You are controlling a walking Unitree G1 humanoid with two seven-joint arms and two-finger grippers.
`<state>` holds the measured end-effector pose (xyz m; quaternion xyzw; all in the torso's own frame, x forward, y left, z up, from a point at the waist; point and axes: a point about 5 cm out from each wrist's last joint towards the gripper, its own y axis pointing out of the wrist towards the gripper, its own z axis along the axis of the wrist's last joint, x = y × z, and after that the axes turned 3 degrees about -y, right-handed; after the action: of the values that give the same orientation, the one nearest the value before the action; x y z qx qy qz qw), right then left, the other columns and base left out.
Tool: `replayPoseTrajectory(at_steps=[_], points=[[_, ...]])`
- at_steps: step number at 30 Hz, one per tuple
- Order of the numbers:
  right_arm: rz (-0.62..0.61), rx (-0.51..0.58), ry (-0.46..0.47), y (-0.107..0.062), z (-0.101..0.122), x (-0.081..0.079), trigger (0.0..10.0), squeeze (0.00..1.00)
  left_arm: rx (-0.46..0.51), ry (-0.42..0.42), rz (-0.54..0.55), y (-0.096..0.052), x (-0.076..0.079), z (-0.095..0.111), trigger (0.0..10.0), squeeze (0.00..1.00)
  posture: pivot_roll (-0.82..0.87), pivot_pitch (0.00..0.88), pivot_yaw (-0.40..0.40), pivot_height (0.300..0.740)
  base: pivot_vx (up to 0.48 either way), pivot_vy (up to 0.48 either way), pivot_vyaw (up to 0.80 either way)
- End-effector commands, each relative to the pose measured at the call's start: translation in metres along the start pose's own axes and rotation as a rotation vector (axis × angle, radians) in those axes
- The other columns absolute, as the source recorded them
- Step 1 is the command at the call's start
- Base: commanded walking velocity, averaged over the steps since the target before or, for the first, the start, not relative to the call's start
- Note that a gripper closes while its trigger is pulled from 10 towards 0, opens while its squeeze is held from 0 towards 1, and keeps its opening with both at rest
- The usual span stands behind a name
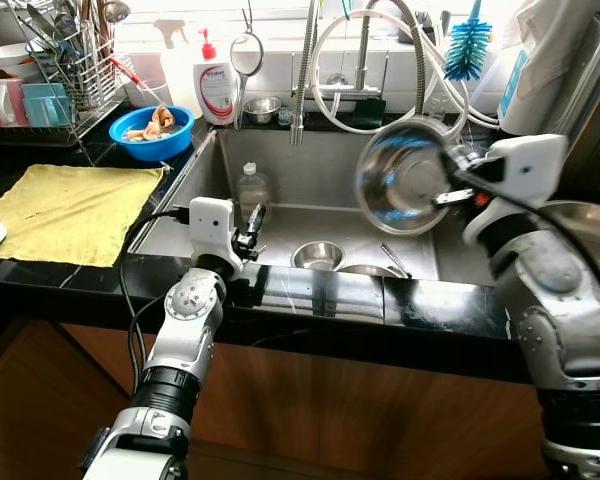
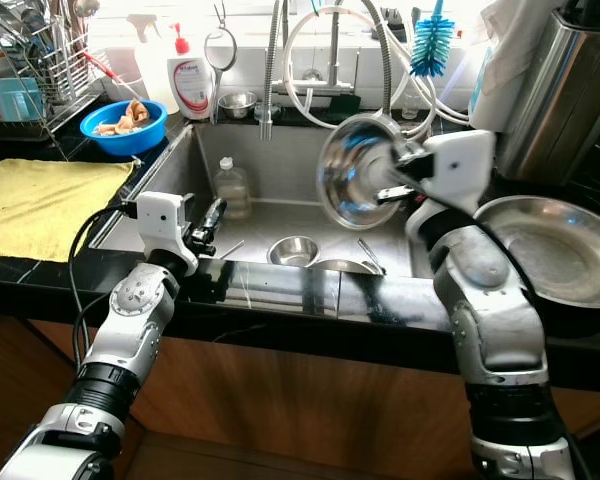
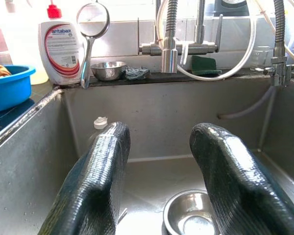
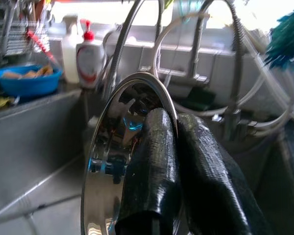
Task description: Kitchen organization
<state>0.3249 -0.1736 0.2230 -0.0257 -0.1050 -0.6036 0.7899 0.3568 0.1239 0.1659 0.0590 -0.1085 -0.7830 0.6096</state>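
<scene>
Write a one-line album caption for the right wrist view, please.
Right hand pinching the rim of a shiny steel bowl above the sink.

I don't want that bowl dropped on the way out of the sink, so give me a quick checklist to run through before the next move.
1. Right end effector pinching the rim of the steel bowl: ok.
2. Bowl lifted above the sink floor: ok.
3. Large steel pan on the counter to the right free to receive it: ok.
4. Left end effector open, over the sink's front edge, holding nothing: ok.
5. Water left inside the bowl: cannot tell.
</scene>
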Motion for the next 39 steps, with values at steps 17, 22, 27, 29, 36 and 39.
replayPoseTrajectory(at_steps=[17,22,27,29,36,39], points=[[-0.124,-0.204,-0.102,0.009,-0.046,0.017,10.0,0.0,0.001,0.018,0.002,0.0,-0.003,0.002,10.0,0.0,-0.05,0.0,0.04,0.74,0.0,0.0,0.0],[-0.14,-0.219,-0.082,0.009,-0.052,0.018,10.0,1.0,0.001,0.017,0.001,0.0,-0.003,0.002,10.0,0.0,-0.05,0.0,0.039,0.74,0.0,0.0,0.0],[-0.141,-0.221,-0.084,0.009,-0.053,0.017,10.0,1.0,0.0,0.017,0.001,0.0,-0.003,0.002,10.0,0.0,-0.05,0.0,0.039,0.74,0.0,0.0,0.0],[-0.145,-0.221,-0.085,0.009,-0.053,0.018,10.0,1.0,0.0,0.017,0.001,0.0,-0.003,0.002,10.0,0.0,-0.05,0.0,0.039,0.74,0.0,0.0,0.0],[-0.168,-0.203,-0.098,0.011,-0.051,0.019,10.0,1.0,-0.003,0.018,-0.001,-0.001,-0.003,0.002,10.0,0.0,-0.05,0.0,0.04,0.74,0.0,0.0,0.0],[-0.192,-0.181,-0.107,0.011,-0.047,0.021,10.0,0.0,-0.002,0.017,-0.001,0.0,-0.003,0.002,10.0,0.0,-0.05,0.0,0.04,0.74,0.0,0.0,0.0]])
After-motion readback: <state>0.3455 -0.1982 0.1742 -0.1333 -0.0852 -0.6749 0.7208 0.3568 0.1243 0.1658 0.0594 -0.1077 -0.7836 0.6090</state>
